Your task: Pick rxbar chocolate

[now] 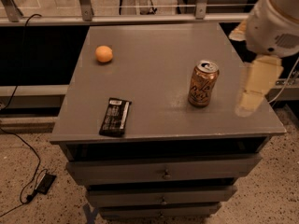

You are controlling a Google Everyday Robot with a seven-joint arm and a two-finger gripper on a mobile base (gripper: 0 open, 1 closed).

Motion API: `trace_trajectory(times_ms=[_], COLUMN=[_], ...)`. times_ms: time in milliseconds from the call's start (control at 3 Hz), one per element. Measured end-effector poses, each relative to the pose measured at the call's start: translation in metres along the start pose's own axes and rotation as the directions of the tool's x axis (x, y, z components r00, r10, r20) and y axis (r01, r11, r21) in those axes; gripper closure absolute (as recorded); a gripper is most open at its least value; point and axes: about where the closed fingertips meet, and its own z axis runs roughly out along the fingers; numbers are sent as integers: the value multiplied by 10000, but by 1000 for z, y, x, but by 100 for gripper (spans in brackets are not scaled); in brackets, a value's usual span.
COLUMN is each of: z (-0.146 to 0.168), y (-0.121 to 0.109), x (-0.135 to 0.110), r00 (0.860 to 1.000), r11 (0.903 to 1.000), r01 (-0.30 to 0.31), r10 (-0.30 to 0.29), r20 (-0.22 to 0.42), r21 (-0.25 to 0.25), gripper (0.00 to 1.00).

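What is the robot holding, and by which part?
Nothing. The gripper hangs at the right edge of the table; the rxbar chocolate lies apart at its front left.

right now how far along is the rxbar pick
Nothing done yet: the rxbar chocolate lies flat, untouched, near the front-left edge of the cabinet top. In hand: the gripper hangs over the right edge, past the can, apart from the bar. Left: reach across, grasp, lift.

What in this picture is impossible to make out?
Camera view: print on the rxbar chocolate, front left of the tabletop, too small to read.
Far side of the can: turned away.
Arm above the gripper, which hangs over the tabletop's right edge: cut off by the frame's corner.
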Motion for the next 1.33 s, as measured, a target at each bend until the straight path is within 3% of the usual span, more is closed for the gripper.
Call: trace_trajectory(times_ms=[333,667,1000,1333], z=[25,56,84,83], y=[-16,-18,-7,-11], x=[-69,-151,-219,-221], r00=[9839,9098,7844,7945], r11=[9823,9016,7702,7849], r01=[1788,4151,6193,6072], r10=[-1785,-4119,-6152,-6012], r20=[105,519,789,859], r21=[-552,-1217,-1524,-1233], gripper=[0,0,0,0])
